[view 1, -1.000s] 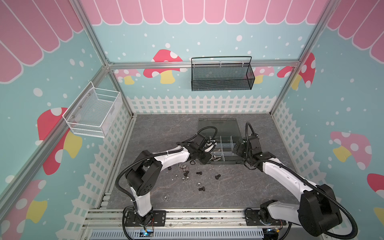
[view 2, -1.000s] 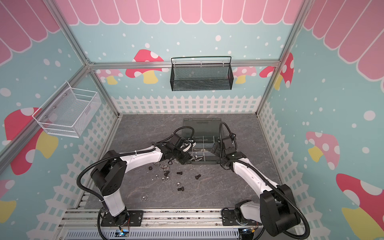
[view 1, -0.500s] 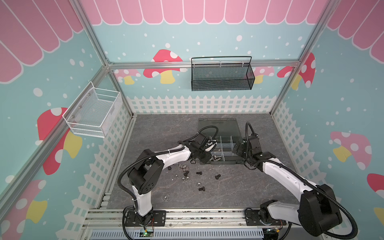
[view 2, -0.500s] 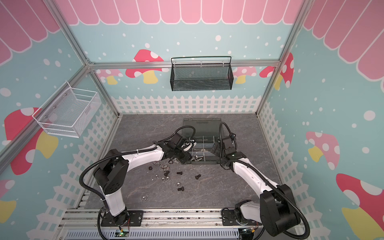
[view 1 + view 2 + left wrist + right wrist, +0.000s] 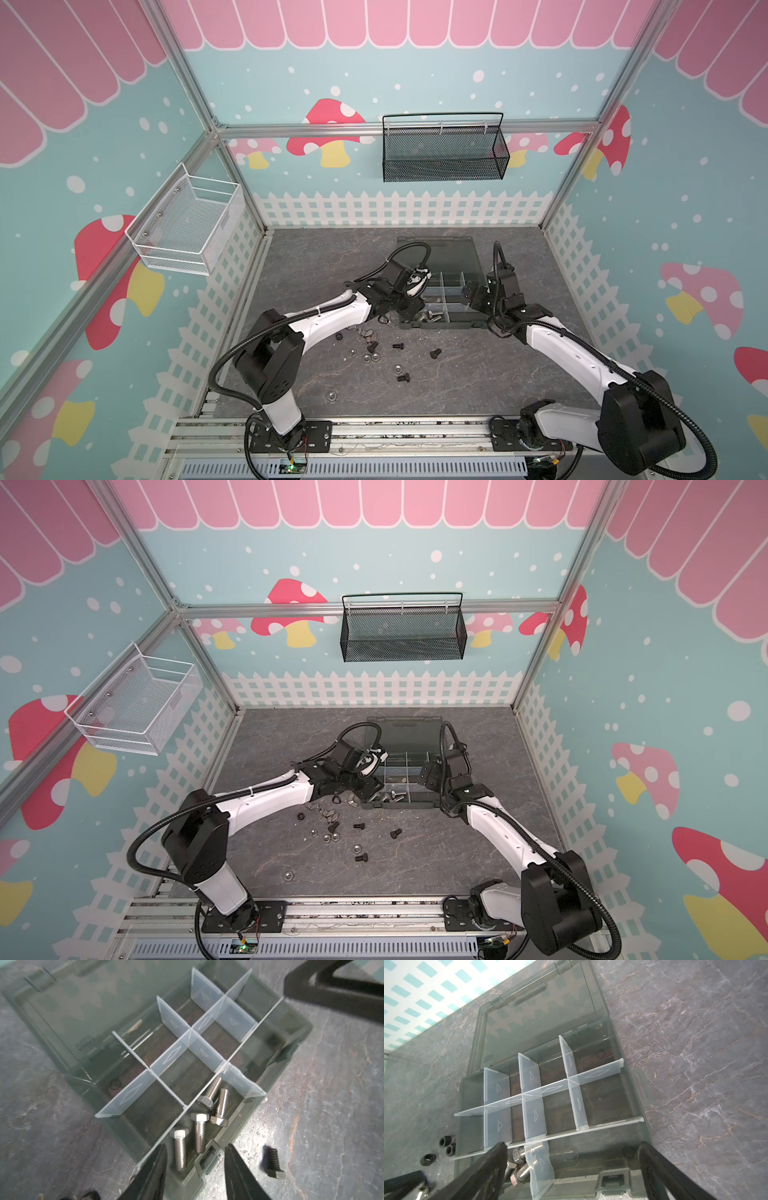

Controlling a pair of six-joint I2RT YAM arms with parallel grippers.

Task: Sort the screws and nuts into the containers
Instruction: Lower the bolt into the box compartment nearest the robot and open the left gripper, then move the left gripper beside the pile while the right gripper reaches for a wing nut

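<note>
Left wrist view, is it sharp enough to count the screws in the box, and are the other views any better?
Left wrist view: slightly smeared, yet four silver screws count clearly in the box; right wrist view: crisp dividers, but one partly hides the screws; both top views: evenly lit, screws too small.

Loose nuts (image 5: 398,368) too small, indistinct

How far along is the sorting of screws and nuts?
Done: four silver screws lie in one compartment of the organizer box. In hand: nothing; left tool and right tool are open over the box. Remaining: black screws and nuts scattered on the table.
</note>
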